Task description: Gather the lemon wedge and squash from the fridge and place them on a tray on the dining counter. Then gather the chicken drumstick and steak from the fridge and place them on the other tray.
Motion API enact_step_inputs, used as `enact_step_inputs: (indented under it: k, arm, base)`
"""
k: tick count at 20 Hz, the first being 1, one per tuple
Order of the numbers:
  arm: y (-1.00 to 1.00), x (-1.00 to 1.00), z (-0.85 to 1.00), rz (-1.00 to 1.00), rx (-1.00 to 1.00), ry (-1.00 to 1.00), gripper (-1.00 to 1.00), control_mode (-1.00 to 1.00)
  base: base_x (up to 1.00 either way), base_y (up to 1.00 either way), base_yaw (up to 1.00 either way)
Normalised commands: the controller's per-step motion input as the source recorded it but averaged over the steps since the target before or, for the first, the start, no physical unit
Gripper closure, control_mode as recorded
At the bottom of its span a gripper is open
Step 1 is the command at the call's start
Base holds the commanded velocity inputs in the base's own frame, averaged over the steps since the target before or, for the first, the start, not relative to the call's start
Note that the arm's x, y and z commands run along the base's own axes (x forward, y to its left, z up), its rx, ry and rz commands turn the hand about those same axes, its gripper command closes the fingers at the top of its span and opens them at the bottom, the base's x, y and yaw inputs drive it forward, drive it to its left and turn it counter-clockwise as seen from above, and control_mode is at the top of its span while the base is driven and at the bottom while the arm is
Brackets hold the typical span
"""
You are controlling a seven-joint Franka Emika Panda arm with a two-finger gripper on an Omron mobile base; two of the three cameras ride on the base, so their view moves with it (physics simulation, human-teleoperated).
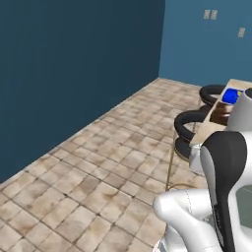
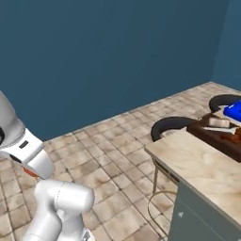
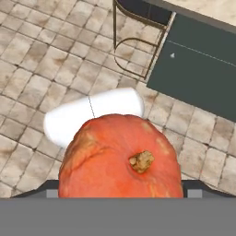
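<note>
Orange squash (image 3: 122, 156) held in wide-set gripper (image 3: 120, 192), stem facing the hand camera, carried above the tile floor (image 3: 41, 55) near the dining counter (image 2: 197, 164); arm folded close over base.

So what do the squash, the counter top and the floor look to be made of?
Squash: orange rind, matte and slightly mottled, with a dry tan stem stub; it reads as a real gourd skin. Counter top: pale beige veined slab, smooth, probably marble or a laminate copy. Floor: beige-brown mottled square tiles with dark grout lines, likely stone or ceramic.
</note>
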Motion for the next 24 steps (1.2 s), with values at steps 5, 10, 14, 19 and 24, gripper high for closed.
enact_step_inputs:
  k: [5,10,14,19,24]
  arm:
    - [0.0,0.0,0.0,0.0,0.0,0.0,1.0,1.0]
    - [0.0,0.0,0.0,0.0,0.0,0.0,1.0,1.0]
    - [0.0,0.0,0.0,0.0,0.0,0.0,1.0,1.0]
    - [0.0,0.0,0.0,0.0,0.0,0.0,1.0,1.0]
    - [0.0,0.0,0.0,0.0,0.0,0.0,1.0,1.0]
  base:
    - [1.0,0.7,-0.27]
    - [1.0,0.48,-0.22]
    - [1.0,0.17,-0.21]
    - [0.91,0.44,-0.42]
    - [0.63,0.6,-0.52]
